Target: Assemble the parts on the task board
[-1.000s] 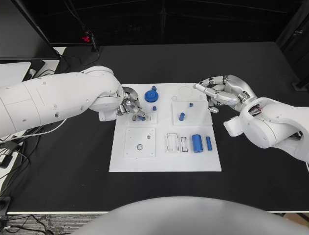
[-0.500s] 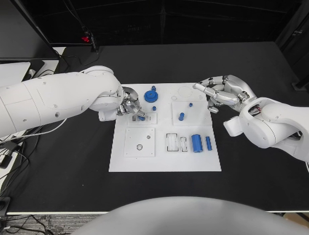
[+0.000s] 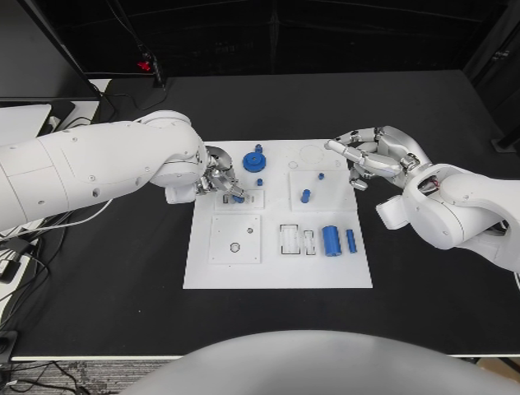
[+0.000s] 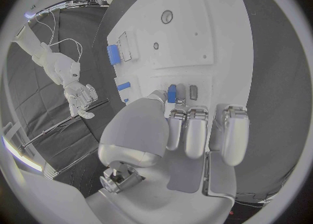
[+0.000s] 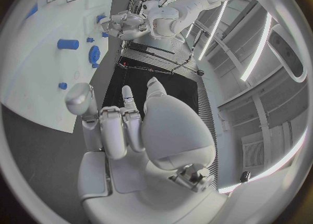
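in the head view one white task board (image 3: 278,267) lies in the middle of the black counter (image 3: 94,288), and six blue parts are visible on it: a gear-like piece (image 3: 255,160) near the far edge, a small peg (image 3: 260,182) just below it, a dot-like piece (image 3: 321,175), a short cylinder (image 3: 306,196), a big cylinder (image 3: 331,241) and a slim bar (image 3: 351,240) beside it. the left hand (image 3: 219,183) sits over the board's left side, its fingers pinching a small blue part (image 3: 238,198) at a square plate. the right hand (image 3: 375,155) hovers at the board's right far corner, fingers curled in with nothing in them. in the left wrist view the fingers (image 4: 195,133) close down on the blue part (image 4: 172,93) against the board (image 4: 215,31). in the right wrist view the right hand (image 5: 140,125) hangs off the board's (image 5: 39,62) edge, its fingers bent, empty; bright light strips line the room.
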